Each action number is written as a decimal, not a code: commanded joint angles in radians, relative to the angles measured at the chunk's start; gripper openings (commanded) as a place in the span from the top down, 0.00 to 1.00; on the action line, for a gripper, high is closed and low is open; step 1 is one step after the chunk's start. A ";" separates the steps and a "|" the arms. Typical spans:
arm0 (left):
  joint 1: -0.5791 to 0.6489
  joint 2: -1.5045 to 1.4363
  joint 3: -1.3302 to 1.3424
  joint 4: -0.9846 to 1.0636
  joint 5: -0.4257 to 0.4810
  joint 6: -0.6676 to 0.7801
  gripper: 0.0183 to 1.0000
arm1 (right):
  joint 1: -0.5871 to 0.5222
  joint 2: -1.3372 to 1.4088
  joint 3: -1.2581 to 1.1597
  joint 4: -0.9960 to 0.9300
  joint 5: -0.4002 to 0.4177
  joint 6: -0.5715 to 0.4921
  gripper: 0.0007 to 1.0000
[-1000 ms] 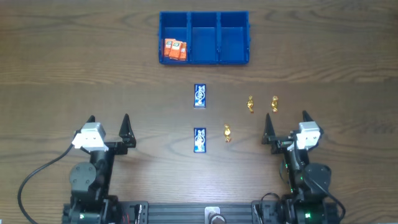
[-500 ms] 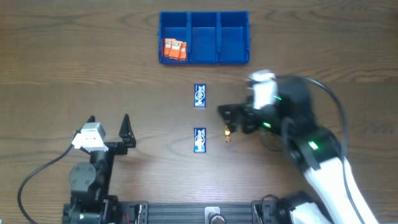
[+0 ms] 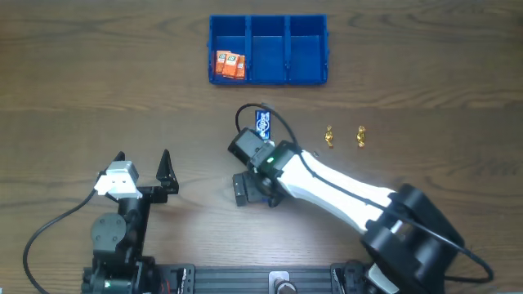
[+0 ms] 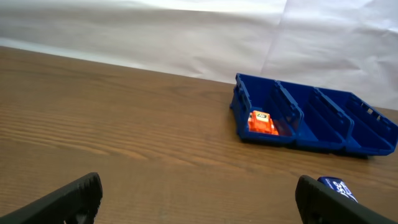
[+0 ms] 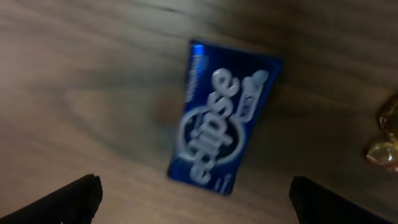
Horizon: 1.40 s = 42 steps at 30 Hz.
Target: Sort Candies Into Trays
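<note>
The blue three-compartment tray [image 3: 268, 80] stands at the far middle of the table, with orange candies [image 3: 230, 65] in its left compartment. One blue packet [image 3: 262, 123] lies below the tray, partly behind the right arm's cable. Two gold candies [image 3: 329, 136] [image 3: 360, 135] lie to its right. My right gripper [image 3: 245, 189] hangs over the table's middle, open, above a second blue packet [image 5: 224, 134] lying flat between its fingers [image 5: 74, 198]; a gold candy [image 5: 385, 134] lies beside it. My left gripper [image 3: 143, 167] stands open at the near left, holding nothing.
From the left wrist the tray [image 4: 311, 118] with an orange candy [image 4: 262, 122] stands ahead, and a blue packet [image 4: 339, 188] lies near it. Bare wood lies left of the tray. The right arm stretches diagonally across the near right.
The right arm left its rest spot at the near right, swung over the gold candies, then moved left and lower above the near blue packet. The left arm kept still.
</note>
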 commanded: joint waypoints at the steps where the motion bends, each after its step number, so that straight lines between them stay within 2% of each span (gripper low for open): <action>1: 0.003 -0.006 -0.022 -0.035 -0.006 0.014 0.00 | 0.003 0.062 0.016 0.013 0.101 0.091 0.00; 6: 0.003 -0.006 -0.022 -0.035 -0.006 0.014 0.00 | 0.009 0.086 0.016 0.069 0.113 0.121 0.05; 15: 0.003 -0.006 -0.022 -0.035 -0.006 0.014 0.00 | 0.027 0.116 0.016 0.100 0.156 0.147 0.25; 23: 0.003 -0.006 -0.022 -0.035 -0.006 0.014 0.00 | 0.028 0.124 0.016 0.110 0.156 0.147 0.70; 25: 0.003 -0.006 -0.022 -0.035 -0.006 0.014 0.00 | 0.036 0.100 0.019 0.108 0.174 0.143 0.71; 26: 0.003 -0.006 -0.022 -0.035 -0.006 0.014 0.00 | 0.043 0.054 0.035 0.085 0.221 0.142 0.71; 29: 0.003 -0.006 -0.022 -0.035 -0.006 0.014 0.00 | 0.004 -0.050 0.233 -0.100 0.396 0.037 0.71; 31: 0.003 -0.006 -0.022 -0.035 -0.006 0.014 0.00 | -0.059 -0.038 0.401 -0.194 0.429 -0.051 0.72; 35: 0.003 -0.006 -0.022 -0.035 -0.006 0.014 0.00 | -0.255 0.166 0.936 -0.279 0.432 -0.329 0.75; 36: 0.003 -0.006 -0.022 -0.035 -0.006 0.014 0.00 | -0.280 0.230 1.021 -0.270 0.433 -0.367 0.76; 38: 0.003 -0.006 -0.022 -0.035 -0.006 0.014 0.00 | -0.319 0.380 1.148 -0.209 0.411 -0.415 0.76; 42: 0.003 -0.006 -0.022 -0.035 -0.006 0.014 0.00 | -0.375 0.553 1.172 -0.070 0.300 -0.410 0.76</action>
